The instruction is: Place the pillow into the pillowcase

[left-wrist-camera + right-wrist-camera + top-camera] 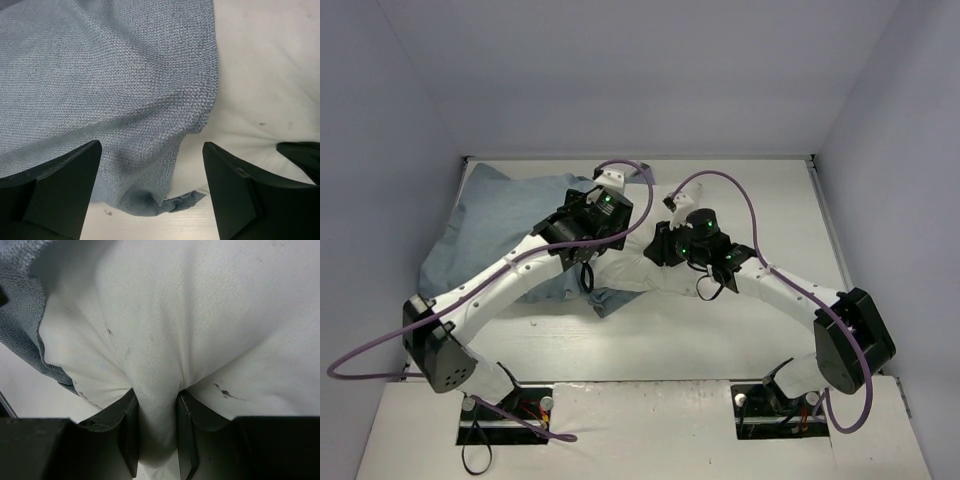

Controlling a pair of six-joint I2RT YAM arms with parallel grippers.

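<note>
The right gripper point(156, 400) is clenched on a gathered fold of the large soft white pillow point(175, 315), the cloth bunched tight between its two black jaws. Just to one side of that fold, the hem of the thin pale blue-grey fabric pillowcase point(25, 315) curls around the pillow's edge. The left gripper point(151, 150) stands released, jaws spread wide and holding nothing, poised over the pillowcase where its edge meets the exposed white of the pillow. From above, the pillowcase lies crumpled on the left half of the white table point(770, 200), with the pillow partly inside it and one end poking out toward the centre. The stuffing step looks underway but unfinished. The next move probably calls for the left gripper to pinch the hem and draw it over the exposed end. There is one pillow, one pillowcase and two grippers.
</note>
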